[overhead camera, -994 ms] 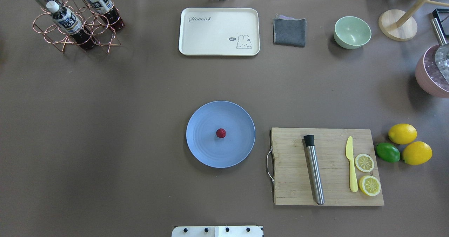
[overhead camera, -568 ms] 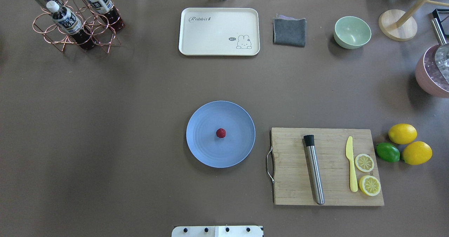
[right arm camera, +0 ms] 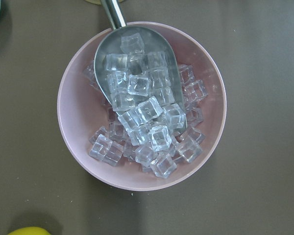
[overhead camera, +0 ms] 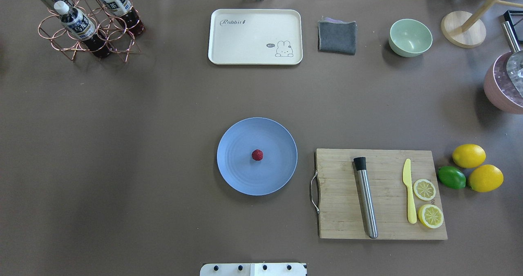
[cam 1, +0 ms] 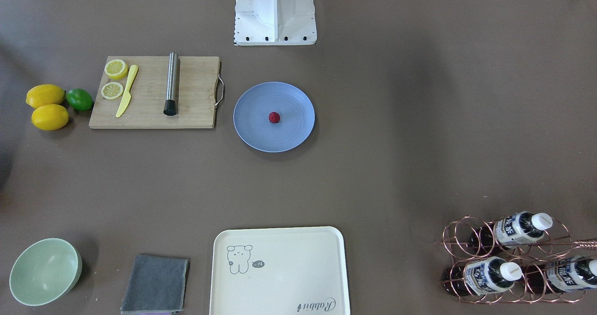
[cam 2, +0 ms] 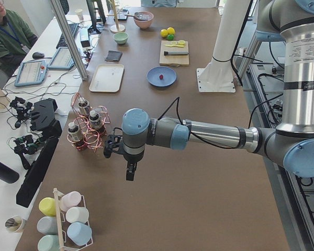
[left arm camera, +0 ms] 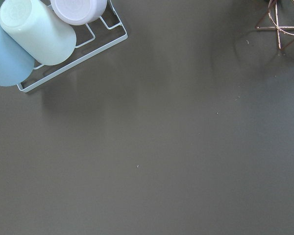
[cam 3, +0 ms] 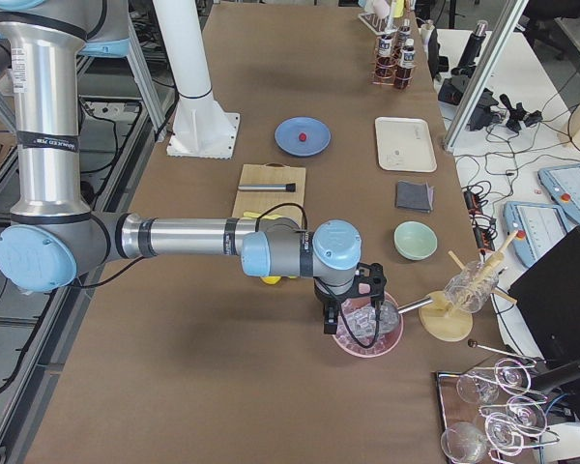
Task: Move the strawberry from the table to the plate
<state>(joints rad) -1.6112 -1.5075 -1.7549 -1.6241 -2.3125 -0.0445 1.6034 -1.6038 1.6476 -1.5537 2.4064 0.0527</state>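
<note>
The small dark red strawberry [overhead camera: 257, 155] [cam 1: 274, 117] lies near the middle of the round blue plate [overhead camera: 245, 180] [cam 1: 252, 128], which rests on the brown table [overhead camera: 122, 145]. No arm shows in the overhead or front views. In the exterior left view my left gripper [cam 2: 130, 171] hangs over the table's left end, far from the plate [cam 2: 153, 79]. In the exterior right view my right gripper [cam 3: 329, 319] hovers over a pink bowl of ice [cam 3: 367, 333]. I cannot tell whether either is open or shut. Neither wrist view shows fingers.
A wooden cutting board [overhead camera: 339, 214] with a steel muddler [overhead camera: 365, 198], yellow knife [overhead camera: 408, 190] and lemon slices lies right of the plate. Beyond it lie lemons [overhead camera: 468, 155] and a lime [overhead camera: 451, 177]. At the back stand a cream tray [overhead camera: 255, 37], grey cloth [overhead camera: 337, 37], green bowl [overhead camera: 410, 37] and bottle rack [overhead camera: 88, 22].
</note>
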